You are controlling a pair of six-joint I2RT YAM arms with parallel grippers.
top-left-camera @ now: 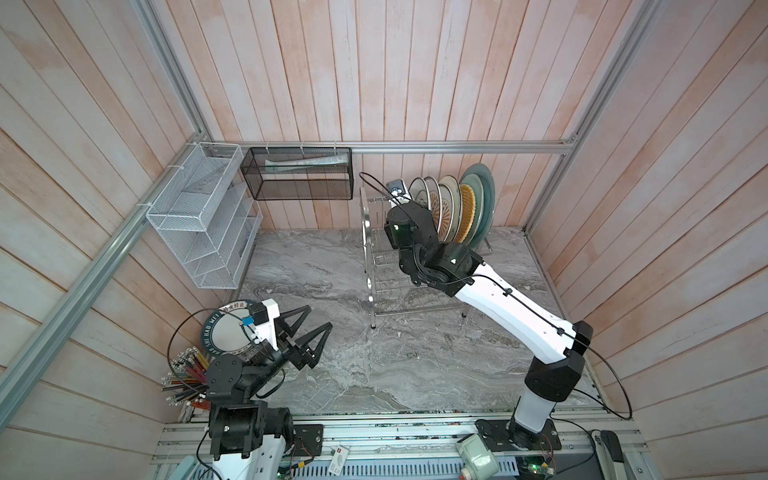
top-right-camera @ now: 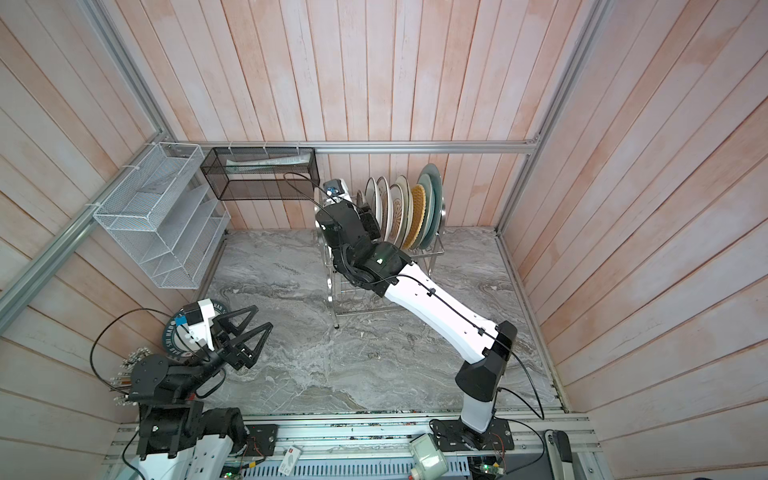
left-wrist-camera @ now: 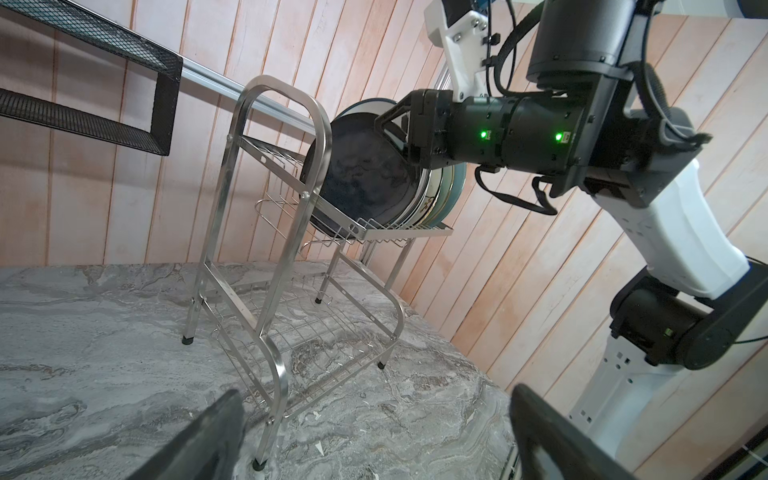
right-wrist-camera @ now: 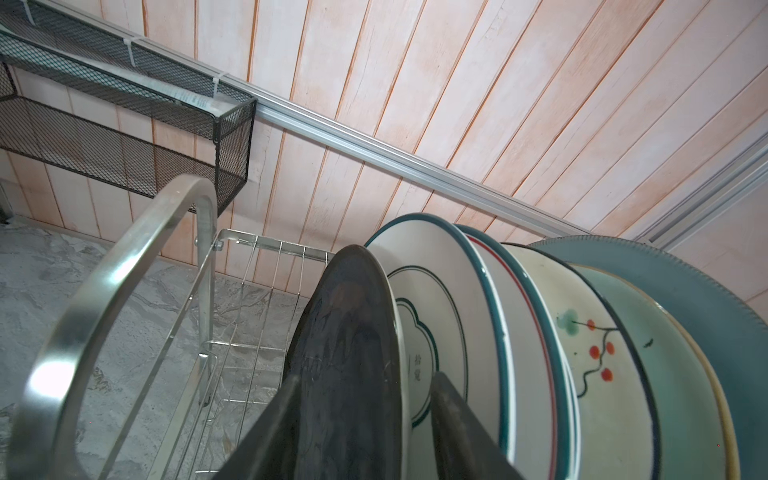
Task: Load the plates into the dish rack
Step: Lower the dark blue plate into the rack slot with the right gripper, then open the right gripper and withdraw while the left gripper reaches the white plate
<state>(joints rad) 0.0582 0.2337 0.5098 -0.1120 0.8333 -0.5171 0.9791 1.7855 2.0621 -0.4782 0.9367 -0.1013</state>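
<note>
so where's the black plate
In the right wrist view, the black plate stands on the dish rack's upper tier, beside the green-ringed white plate, straddled by the right gripper.

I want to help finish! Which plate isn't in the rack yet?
The dark-rimmed plate with letters, down on the table by the left arm. The other plates all stand on edge in the dish rack.

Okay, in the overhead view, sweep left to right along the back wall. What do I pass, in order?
white mesh organiser → black mesh basket → arched end of the dish rack → orange-sunburst plate → yellow woven plate → grey-blue plate
</note>
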